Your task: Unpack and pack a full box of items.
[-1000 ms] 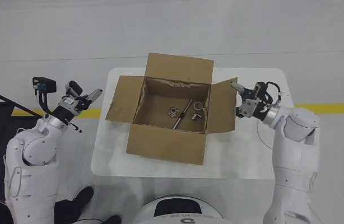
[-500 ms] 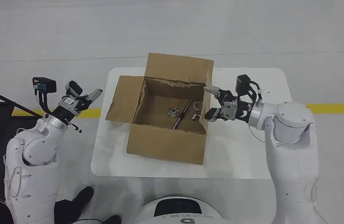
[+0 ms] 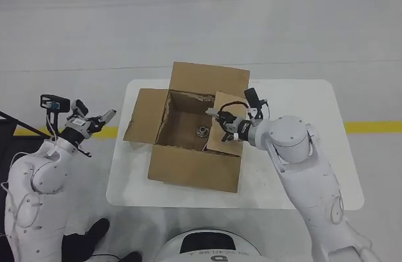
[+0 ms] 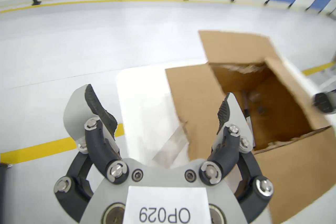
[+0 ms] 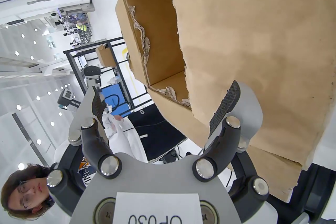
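- The surface (image 3: 299, 183) is white with rounded corners. The box (image 3: 188, 121) is set on its left-centre part, well inside the near edge.
- The box (image 4: 189, 93) is plain cardboard with its opening facing up. Its long axis runs side to side across the surface, slightly skewed, with the right end a little nearer the robot.
- The near flap (image 3: 194, 167) is folded outward, toward the robot.
- A ring-shaped metal fitting (image 3: 202, 131) lies on the box floor near the middle. A slim pale rod-like part (image 4: 246, 107) is seen on the floor as well; it is too blurred for its direction to be given.
- The right flap (image 3: 234, 99) is raised and tilted inward over the right part of the opening.
- The right claw (image 3: 222, 120) is positioned at this flap, above the opening. It is released, and its fingers are spread. One finger (image 5: 228, 101) is seen in front of the flap's brown face (image 5: 249, 25); nothing is clamped between the fingers of the right claw (image 5: 165, 92).
- The left flap (image 3: 141, 114) is spread outward over the surface.
- The left claw (image 3: 107, 114) is held off the left edge of the surface, above the floor, and is pointed toward the box. The left claw (image 4: 157, 93) is released and holds nothing.
- The far flap (image 3: 211, 78) is folded outward, away from the robot.
- A yellow line (image 3: 378, 126) is marked on the floor beyond both sides of the surface.
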### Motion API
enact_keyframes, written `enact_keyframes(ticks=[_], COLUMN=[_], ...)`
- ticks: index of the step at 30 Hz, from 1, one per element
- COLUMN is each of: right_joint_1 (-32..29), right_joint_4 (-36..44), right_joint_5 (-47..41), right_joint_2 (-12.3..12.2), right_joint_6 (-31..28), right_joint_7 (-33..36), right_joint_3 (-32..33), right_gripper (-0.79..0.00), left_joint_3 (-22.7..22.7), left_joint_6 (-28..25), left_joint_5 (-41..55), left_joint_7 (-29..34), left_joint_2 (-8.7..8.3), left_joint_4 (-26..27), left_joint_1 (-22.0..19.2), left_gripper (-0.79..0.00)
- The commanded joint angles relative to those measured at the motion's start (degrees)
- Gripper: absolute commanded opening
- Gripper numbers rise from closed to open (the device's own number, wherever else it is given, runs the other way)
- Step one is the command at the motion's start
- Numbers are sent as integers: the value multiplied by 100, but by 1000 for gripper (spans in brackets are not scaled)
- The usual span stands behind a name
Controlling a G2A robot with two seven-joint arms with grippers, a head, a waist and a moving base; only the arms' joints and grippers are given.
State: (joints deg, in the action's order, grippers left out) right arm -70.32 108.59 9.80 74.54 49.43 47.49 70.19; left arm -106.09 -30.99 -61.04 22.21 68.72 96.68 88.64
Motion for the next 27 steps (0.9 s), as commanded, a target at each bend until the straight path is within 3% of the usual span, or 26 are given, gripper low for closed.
enact_keyframes(ticks=[1,9,19,24,27], right_joint_1=[19,57,92,30,-4], right_joint_4=[34,80,99,156,206], right_joint_5=[-30,-45,-16,-44,-34], right_joint_2=[-7,-44,-110,-153,-180], right_joint_6=[7,59,168,156,145], right_joint_7=[-12,-162,-313,-364,-407], right_joint_3=[-27,-164,-184,-103,-56], right_gripper=[0,0,0,0,0], left_joint_3=[104,578,1272,1262,1123], left_joint_6=[18,-97,-357,-333,-300], left_joint_5=[-722,-1484,-2652,-2340,-1935], left_joint_7=[-26,18,-460,-906,-1484], left_joint_2=[-22,-75,-127,-132,-134], left_joint_4=[-284,-1227,-1443,-1536,-1467], left_joint_1=[-68,-469,-724,-737,-711], left_gripper=[0,0,0,0,0])
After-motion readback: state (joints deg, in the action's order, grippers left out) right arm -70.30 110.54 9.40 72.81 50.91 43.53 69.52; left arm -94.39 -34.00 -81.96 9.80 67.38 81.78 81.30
